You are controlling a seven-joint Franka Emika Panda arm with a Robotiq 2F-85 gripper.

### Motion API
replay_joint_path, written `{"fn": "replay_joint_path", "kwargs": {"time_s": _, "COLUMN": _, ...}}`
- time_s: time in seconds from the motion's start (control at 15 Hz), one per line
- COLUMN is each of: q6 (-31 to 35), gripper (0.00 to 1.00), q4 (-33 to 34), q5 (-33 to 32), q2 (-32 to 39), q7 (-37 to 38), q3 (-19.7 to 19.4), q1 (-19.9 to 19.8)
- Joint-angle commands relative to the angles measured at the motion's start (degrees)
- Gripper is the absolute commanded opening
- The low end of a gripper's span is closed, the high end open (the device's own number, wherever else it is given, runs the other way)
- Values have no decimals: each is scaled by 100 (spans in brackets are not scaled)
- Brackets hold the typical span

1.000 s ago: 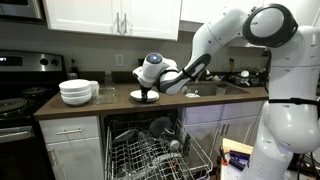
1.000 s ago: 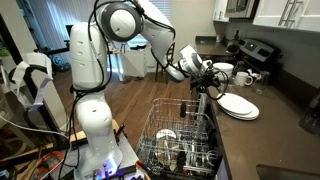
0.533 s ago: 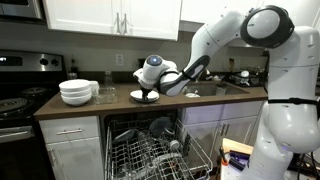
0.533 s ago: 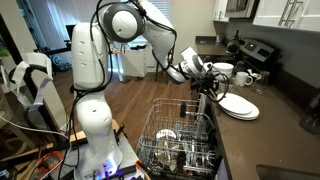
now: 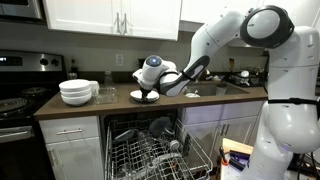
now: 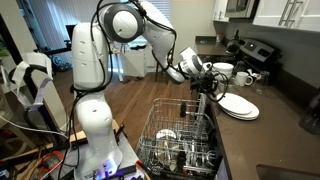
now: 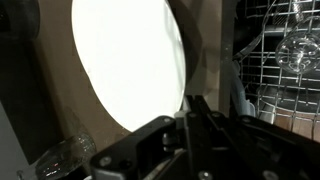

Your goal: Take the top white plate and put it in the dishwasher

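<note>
The top white plate (image 5: pixel 141 96) lies on the wooden counter on a small stack; an exterior view shows it near the counter's edge (image 6: pixel 238 106). In the wrist view the plate (image 7: pixel 128 62) fills the upper middle as a bright disc. My gripper (image 5: pixel 151 94) (image 6: pixel 211 93) is down at the plate's near rim. Its dark fingers (image 7: pixel 192 110) stand pressed together beside that rim, so it is shut beside the plate. Below the counter the dishwasher (image 5: pixel 150 148) is open, its wire rack (image 6: pixel 180 140) pulled out with some dishes inside.
Stacked white bowls (image 5: pixel 77 92) and a glass (image 5: pixel 107 93) stand further along the counter. A stove (image 5: pixel 14 103) adjoins it, with white cabinets above. A white mug sits behind the plates. The arm's white base (image 6: pixel 95 120) stands beside the rack.
The arm and plate hold the same place in both exterior views. The gripper has closed just beside the plate's rim.
</note>
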Motion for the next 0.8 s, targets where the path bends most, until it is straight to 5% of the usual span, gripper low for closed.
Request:
{"fn": "replay_joint_path", "kwargs": {"time_s": 0.0, "q6": -111, "gripper": 10, "q4": 69, "q5": -202, "q2": 13, "q7": 2, "q3": -18, "q1": 57}}
{"fn": "replay_joint_path", "kwargs": {"time_s": 0.07, "q6": -77, "gripper": 31, "q4": 65, "q5": -221, "q2": 16, "q7": -28, "q3": -22, "q1": 49}}
{"fn": "replay_joint_path", "kwargs": {"time_s": 0.6, "q6": -127, "gripper": 76, "q4": 151, "q5": -670, "q2": 91, "q7": 126, "q3": -99, "q1": 89}}
{"fn": "replay_joint_path", "kwargs": {"time_s": 0.73, "q6": -128, "gripper": 80, "q4": 172, "q5": -762, "q2": 126, "q7": 152, "q3": -100, "q1": 98}}
